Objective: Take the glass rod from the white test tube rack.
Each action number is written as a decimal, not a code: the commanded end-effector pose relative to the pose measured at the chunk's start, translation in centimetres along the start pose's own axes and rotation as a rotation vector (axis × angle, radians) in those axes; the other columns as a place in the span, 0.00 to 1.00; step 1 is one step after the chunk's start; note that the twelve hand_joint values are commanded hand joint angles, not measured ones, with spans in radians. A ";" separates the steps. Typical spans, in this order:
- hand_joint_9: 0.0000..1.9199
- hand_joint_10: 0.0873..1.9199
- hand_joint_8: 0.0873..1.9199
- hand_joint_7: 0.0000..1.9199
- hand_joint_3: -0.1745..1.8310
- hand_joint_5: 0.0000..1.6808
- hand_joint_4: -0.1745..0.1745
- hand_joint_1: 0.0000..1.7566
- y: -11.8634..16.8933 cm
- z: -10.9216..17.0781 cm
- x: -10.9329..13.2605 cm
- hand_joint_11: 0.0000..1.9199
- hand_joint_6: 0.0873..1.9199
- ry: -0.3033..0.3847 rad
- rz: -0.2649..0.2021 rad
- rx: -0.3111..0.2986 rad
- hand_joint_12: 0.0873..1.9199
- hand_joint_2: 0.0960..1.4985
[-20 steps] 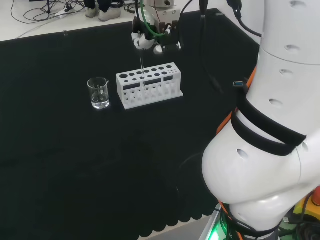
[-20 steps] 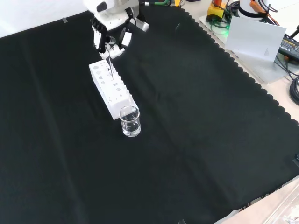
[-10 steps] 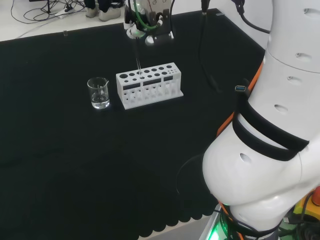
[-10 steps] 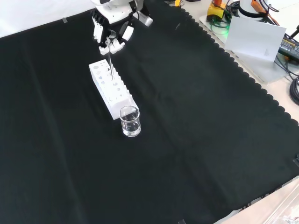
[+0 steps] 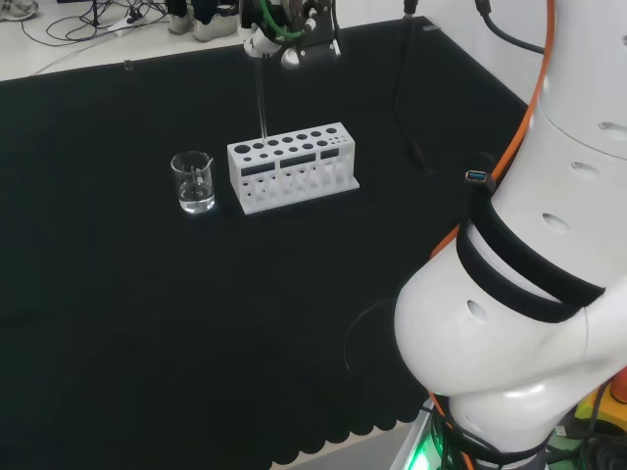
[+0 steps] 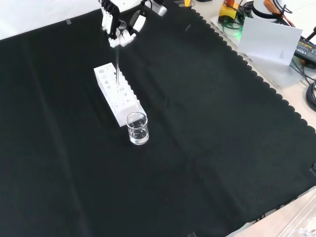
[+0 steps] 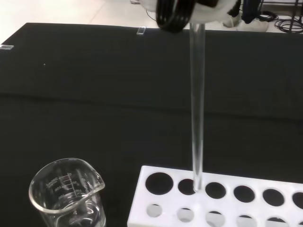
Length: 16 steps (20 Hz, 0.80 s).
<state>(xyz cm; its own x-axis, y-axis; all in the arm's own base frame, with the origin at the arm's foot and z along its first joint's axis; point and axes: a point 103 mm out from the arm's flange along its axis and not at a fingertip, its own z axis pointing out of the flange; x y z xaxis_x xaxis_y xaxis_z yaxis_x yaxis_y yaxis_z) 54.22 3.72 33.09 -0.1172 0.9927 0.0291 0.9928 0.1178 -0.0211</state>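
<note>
— Glass, thin and clear: is that what the hand carries?

— Yes. Its fingers are curled in and pinch the top end of the glass rod, which hangs straight down out of the hand. In the wrist view the rod runs from the blurred white palm down to the rack.

— So which way does the rod lie from the hand?

— Directly below it, long axis upright, with no tilt I can make out in the head view or the front view.

— And its lower end?

— Right at the top face of the white test tube rack, by the back row of holes towards the end nearest the beaker. In the wrist view the tip sits between two holes; whether it has just cleared the rack or touches it, I cannot tell.

— What does the next move turn on?

— My judgement: rising along the rod's own axis until the tip stands well above the holes, and only then moving sideways, or the tip may catch the rack.

— Anything else close by?

— The beaker stands just beside the rack's end, apart from it, on the black cloth.
</note>
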 end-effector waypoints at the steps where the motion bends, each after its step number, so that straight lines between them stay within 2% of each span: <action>1: 0.83 0.48 0.60 0.57 0.27 0.71 0.00 0.74 -1.9 -4.0 -0.4 0.86 0.16 -0.011 0.017 -0.031 0.37 0.55; 5: 0.83 0.48 0.60 0.57 0.27 0.72 0.00 0.74 -2.3 -4.9 -0.5 0.86 0.16 -0.021 0.012 -0.039 0.37 0.55; 16: 0.83 0.48 0.60 0.57 0.27 0.72 0.00 0.74 -3.4 -4.7 0.2 0.86 0.15 -0.009 -0.016 -0.052 0.37 0.56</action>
<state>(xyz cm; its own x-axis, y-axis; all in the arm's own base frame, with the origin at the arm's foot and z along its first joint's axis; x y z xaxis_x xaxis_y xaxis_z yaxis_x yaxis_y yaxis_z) 51.43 3.00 37.89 -0.1174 0.9929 0.0163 0.9927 0.1169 0.0287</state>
